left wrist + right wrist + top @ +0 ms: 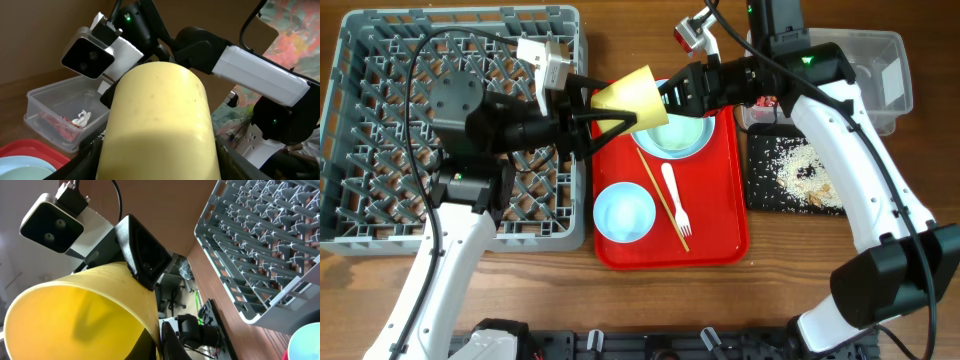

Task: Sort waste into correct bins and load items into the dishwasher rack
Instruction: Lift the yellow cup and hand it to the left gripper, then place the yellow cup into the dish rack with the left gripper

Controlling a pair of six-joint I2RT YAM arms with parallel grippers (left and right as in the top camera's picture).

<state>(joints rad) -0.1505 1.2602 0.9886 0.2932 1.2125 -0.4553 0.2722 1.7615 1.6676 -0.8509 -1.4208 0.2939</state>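
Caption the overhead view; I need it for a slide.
Cup, rim pinched in right jaws, left jaws straddling it, over the tray's corner beside the rack.

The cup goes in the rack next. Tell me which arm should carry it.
Left. The left gripper straddles the yellow cup and its arm lies over the rack; the right gripper pinches the cup's rim from across the red tray, farther away.

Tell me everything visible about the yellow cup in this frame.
The yellow cup is small, smooth and tapered, looks like plastic, and appears empty inside. It hangs on its side in the air above the red tray's left edge. Its mouth faces the right hand, which pinches the rim. The left hand straddles its body; a firm grip is unclear.
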